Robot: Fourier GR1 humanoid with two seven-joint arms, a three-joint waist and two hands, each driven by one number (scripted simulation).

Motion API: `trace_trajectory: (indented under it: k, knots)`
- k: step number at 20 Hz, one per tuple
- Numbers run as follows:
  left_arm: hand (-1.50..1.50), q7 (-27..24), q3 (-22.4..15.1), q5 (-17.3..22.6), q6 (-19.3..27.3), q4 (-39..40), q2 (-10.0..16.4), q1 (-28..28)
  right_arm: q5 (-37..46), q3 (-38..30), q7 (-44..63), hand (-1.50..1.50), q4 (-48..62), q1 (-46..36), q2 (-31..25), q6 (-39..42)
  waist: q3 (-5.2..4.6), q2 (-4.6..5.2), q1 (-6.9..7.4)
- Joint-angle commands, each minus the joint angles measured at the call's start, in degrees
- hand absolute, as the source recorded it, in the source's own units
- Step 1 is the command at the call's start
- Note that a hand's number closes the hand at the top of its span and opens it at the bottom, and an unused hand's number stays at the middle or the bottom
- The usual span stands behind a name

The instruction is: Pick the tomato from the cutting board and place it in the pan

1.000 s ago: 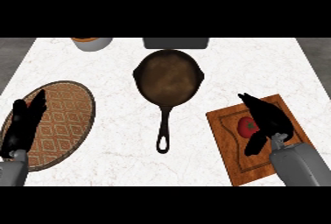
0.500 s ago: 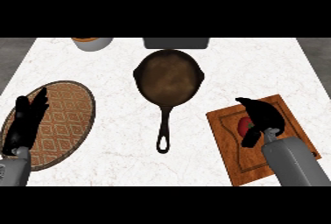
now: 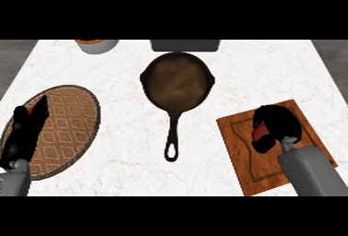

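right hand (image 3: pixel 279 122): lower right of frame, on the grey forearm coming up from the bottom edge; fingers curled over and round the tomato
small red tomato (image 3: pixel 259 133): lower right, on the board's upper half, mostly hidden under the right hand; only a red patch visible at the hand's left side; lifted or touching the board, cannot tell
brown wooden rectangular cutting board (image 3: pixel 262 175): lower right, slightly tilted, well apart from the pan's bowl
dark cast-iron round pan (image 3: pixel 178 83): upper centre, handle pointing down the frame to mid-centre, nothing inside
left hand (image 3: pixel 24 133): lower left, fingers straight and pressed together, pointing up the frame, holding nothing, over the mat's left edge
oval woven patterned brown mat (image 3: pixel 68 124): left of frame, beside the pan handle, apart from it
white marble counter (image 3: pixel 122 156): under everything
grey round container (image 3: pixel 95 44): top left edge, orange inside, cut off by the frame
dark grey rectangular object (image 3: pixel 185 44): top centre, just above the pan, cut off
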Motion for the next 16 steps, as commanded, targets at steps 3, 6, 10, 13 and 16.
trace_trajectory:
  k: [3,6,10,13,16]
  knots:
    - [0.0,-1.92,0.84,-1.56,-0.16,4.35,-1.48,-3.34,0.55,-3.95,-2.44,1.5,2.78,-2.69,1.72,-0.86,0.01,0.07,-0.13]
    - [0.0,0.87,-0.11,-1.36,-0.52,-2.16,-1.32,0.76,-1.94,-5.74,-15.35,1.5,5.83,-3.35,-5.3,-2.64,0.06,0.09,0.45]
    - [0.0,1.13,0.18,-0.37,-1.85,-0.13,-0.74,-1.82,-3.84,-5.44,-34.68,1.5,13.02,-8.21,-14.0,-2.15,0.21,0.81,2.07]
    - [0.0,0.44,-1.54,-2.03,-0.08,-1.2,-2.81,-0.88,-6.65,-9.42,-42.79,1.5,16.64,-12.56,-14.71,-7.16,0.21,0.65,1.9]
    - [0.0,-0.37,-0.2,-1.66,-0.24,1.23,-1.79,-3.02,-9.62,-12.98,-48.5,1.5,14.91,-14.23,-13.08,-14.92,0.22,0.73,1.02]
